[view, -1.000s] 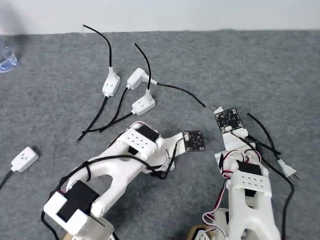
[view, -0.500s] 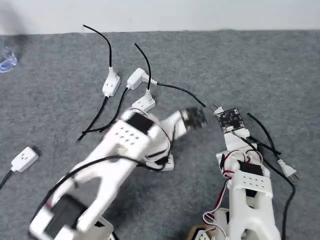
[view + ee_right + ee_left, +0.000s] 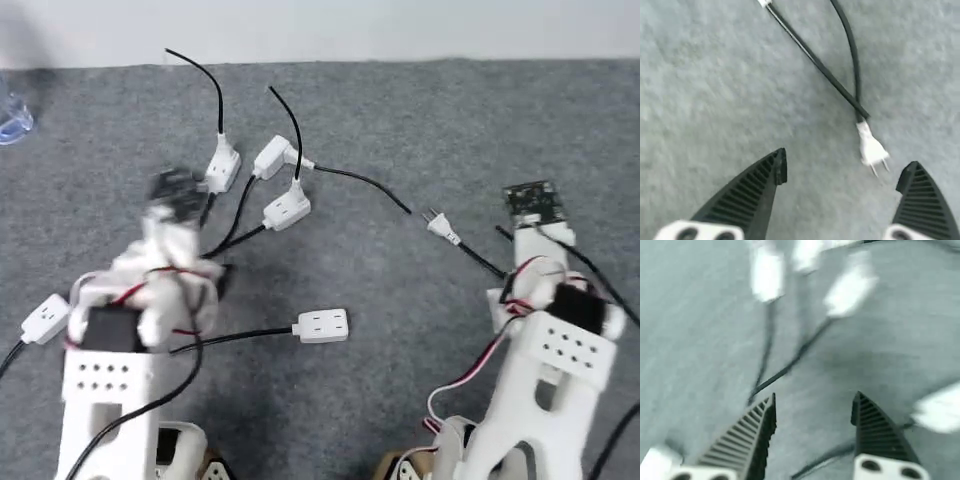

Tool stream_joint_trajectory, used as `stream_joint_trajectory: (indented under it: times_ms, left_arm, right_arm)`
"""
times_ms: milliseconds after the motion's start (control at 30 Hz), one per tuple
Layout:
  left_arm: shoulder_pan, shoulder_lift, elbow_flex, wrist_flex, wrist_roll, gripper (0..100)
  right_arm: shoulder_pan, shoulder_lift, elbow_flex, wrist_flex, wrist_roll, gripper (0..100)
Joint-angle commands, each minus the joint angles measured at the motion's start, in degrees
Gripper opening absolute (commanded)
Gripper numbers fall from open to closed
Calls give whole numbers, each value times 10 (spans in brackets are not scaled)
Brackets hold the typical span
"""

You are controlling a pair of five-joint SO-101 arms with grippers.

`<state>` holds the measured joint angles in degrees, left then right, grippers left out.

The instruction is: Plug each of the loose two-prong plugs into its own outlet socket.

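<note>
White plug (image 3: 441,225), likely light and rigid, lies on carpet (image 3: 400,120) just ahead of right gripper (image 3: 847,159); best gripped by its body. The left gripper (image 3: 815,396) and the right both gape, empty.

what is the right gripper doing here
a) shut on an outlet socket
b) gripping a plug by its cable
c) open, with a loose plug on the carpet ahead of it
c: the right gripper stands with its jaws spread and holds nothing, while a white two-prong plug lies on the carpet just beyond them.
</note>
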<state>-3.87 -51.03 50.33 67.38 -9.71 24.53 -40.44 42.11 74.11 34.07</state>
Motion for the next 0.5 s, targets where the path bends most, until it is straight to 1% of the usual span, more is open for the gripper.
stream_joint_trajectory:
  times_ms: [0, 67, 167, 267, 467]
  left_arm:
    - [-64, -26, 118, -76, 8, 229]
    - [-64, -30, 162, -92, 11, 229]
    - [-68, -31, 196, -116, 29, 229]
    - [-68, -31, 219, -139, 31, 229]
    - [-68, -31, 221, -142, 31, 229]
  right_arm:
    - [44, -7, -44, 29, 59, 350]
    - [68, -1, -42, 26, 92, 350]
    - [96, 40, -42, 5, 133, 350]
    - [116, 122, -43, -39, 155, 350]
    - [145, 297, -62, -163, 208, 350]
